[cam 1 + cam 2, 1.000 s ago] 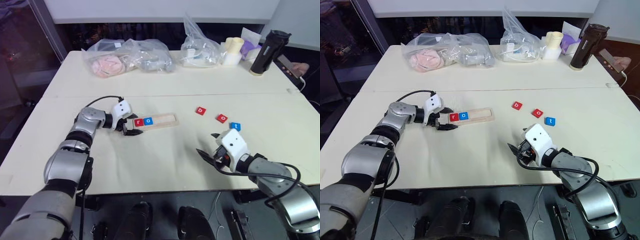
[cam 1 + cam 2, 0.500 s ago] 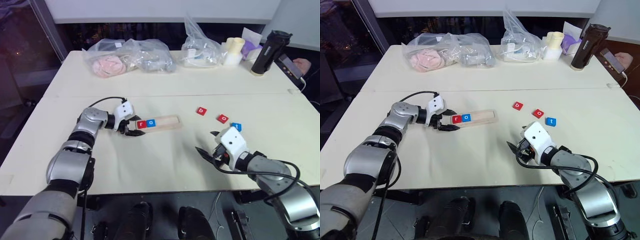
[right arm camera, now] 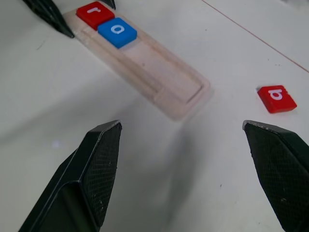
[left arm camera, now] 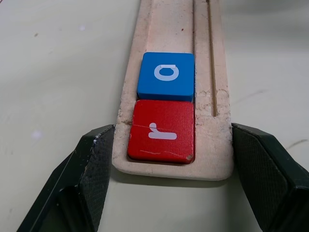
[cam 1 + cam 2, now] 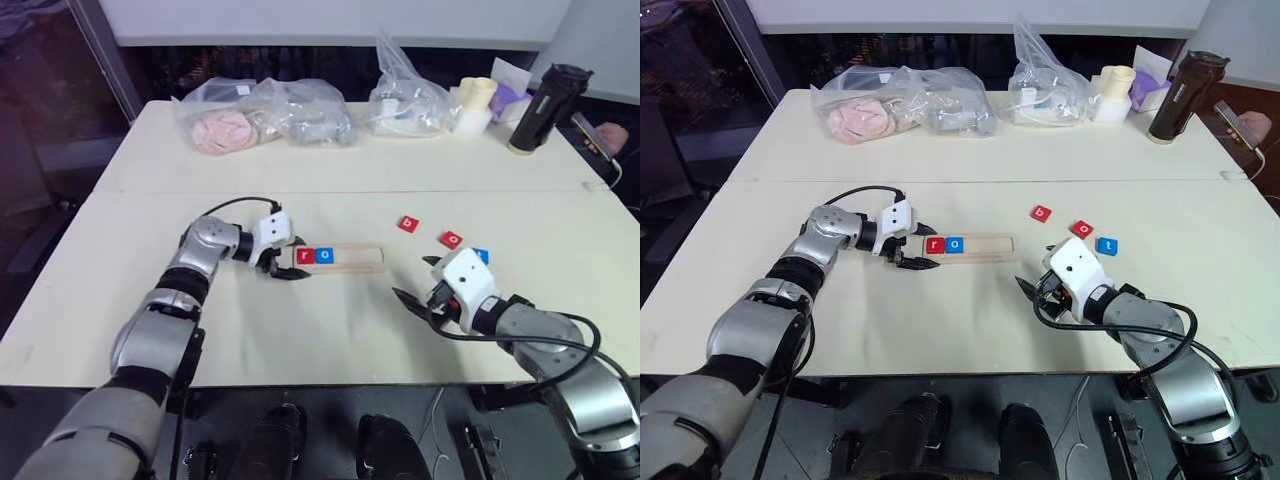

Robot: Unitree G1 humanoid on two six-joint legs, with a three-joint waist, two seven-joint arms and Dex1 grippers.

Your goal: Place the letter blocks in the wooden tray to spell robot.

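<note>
In the left eye view, the wooden tray (image 5: 352, 258) is seen lying flat near the middle of the tabletop (image 5: 330, 170), with the r block (image 5: 305, 256) and the blue o block (image 5: 325, 255) already seated at its left end. The b block (image 5: 407, 224), the red o block (image 5: 451, 239) and the t block (image 5: 481, 256) are left loose on the tabletop to the tray's right, near the right tool (image 5: 414, 280). In the left wrist view, the left tool (image 5: 296, 258) is shown clenched across the tray's end, a finger (image 4: 94, 164) pressed against each long side beside the r block. In the right wrist view, the right tool is held spread wide with nothing in it, aimed toward the tray's bare end and the b block. The blocks are judged light, rigid and smooth, so each is best pinched across two opposite edges; the tray is judged stiff but easily slid.
</note>
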